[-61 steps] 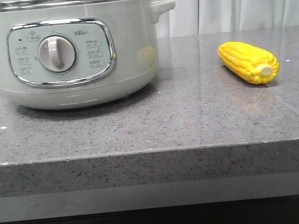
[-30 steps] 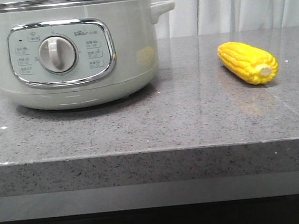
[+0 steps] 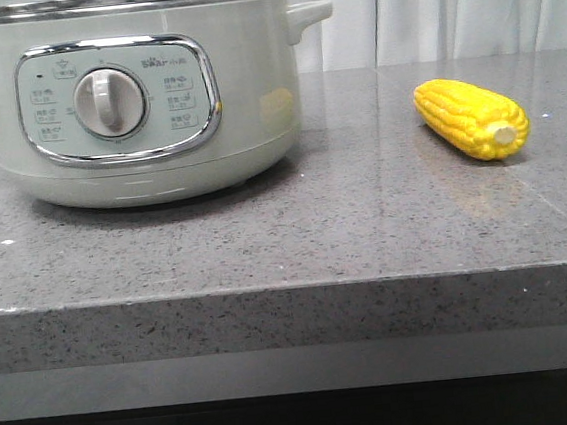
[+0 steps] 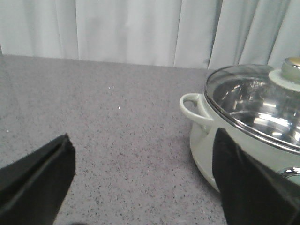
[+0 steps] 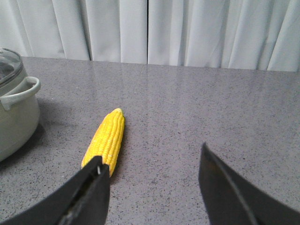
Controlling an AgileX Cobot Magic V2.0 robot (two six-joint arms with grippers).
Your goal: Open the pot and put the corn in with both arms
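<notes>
Brand mark on the cooker's panel, and that's nearly all there is to read

On the pot (image 3: 137, 96), the chrome-framed control panel (image 3: 117, 100) carries a small logo reading "Bear" just above the central dial (image 3: 108, 102), followed by tiny characters too small to make out. Around the dial sit little boxed setting labels with icons and what look like number ranges, all too fine to read. A small framed symbol sits near the panel's top left, unreadable too. Nothing legible shows in either wrist view.
</notes>
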